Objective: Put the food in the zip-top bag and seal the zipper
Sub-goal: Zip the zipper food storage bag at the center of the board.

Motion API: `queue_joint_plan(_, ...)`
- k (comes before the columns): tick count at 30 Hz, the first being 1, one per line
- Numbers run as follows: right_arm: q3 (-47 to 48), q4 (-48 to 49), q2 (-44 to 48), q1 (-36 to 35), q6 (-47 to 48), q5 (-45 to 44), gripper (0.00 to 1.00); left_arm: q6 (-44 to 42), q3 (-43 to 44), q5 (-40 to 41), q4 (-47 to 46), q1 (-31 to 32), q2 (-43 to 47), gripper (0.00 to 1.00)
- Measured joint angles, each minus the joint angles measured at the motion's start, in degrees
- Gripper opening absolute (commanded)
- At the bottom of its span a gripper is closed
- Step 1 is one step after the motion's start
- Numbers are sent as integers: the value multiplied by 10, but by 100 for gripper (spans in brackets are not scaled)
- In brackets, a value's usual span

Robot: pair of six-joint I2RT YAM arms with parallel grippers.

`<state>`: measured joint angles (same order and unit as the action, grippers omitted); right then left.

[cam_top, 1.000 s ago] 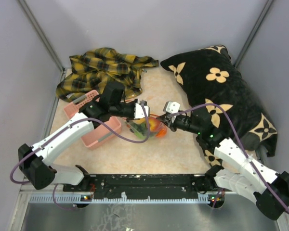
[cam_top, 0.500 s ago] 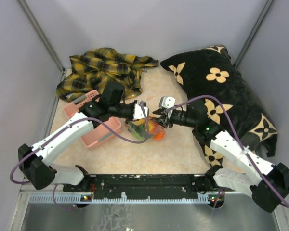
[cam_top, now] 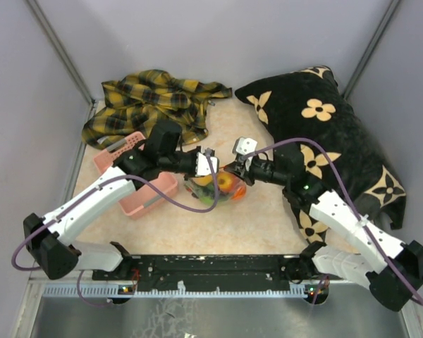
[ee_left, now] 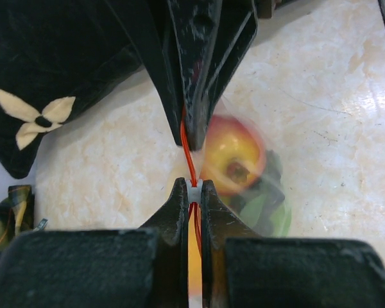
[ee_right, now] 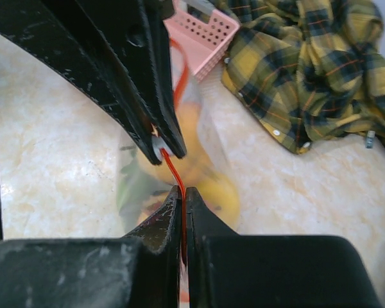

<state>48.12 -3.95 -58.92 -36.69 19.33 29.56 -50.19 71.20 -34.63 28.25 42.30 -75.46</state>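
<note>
As both arms meet over the middle of the tabletop (cam_top: 233, 232), the left pincer (ee_left: 192, 190) is clamped tight on the small white slider (ee_left: 192, 193) of the zipper (ee_left: 188, 151). The right pincer (ee_right: 183, 192), reaching in from the opposite side, is pinched closed on the thin red strip itself. The two sets of tips stand just apart, with a short run of red stretched between them. The zip-top bag (cam_top: 213, 190) sits at the centre of the overhead frame, its mouth held up between the two pincers and its clear body bulging beneath them. Through the plastic the food shows as a red-and-yellow apple (ee_left: 231, 160), a green leafy piece (ee_left: 266, 215) below it and an orange ball (ee_right: 189, 138), all blurred by the film. How much of the mouth is already closed cannot be told from these views. A pink perforated basket (cam_top: 144, 197) lies left of centre in the overhead frame, beside the bag and partly under the left arm. A yellow plaid shirt (cam_top: 155, 105) is crumpled in the upper left. A black pillow (cam_top: 324, 127) with cream flower motifs fills the upper right and runs down the right side behind the right arm.
</note>
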Motion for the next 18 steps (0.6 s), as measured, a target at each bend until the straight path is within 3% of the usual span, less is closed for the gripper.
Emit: queue_joint_plan(18,-33,-70,116,19,-29,-153,0,20,-56,104,14,-10,78,0)
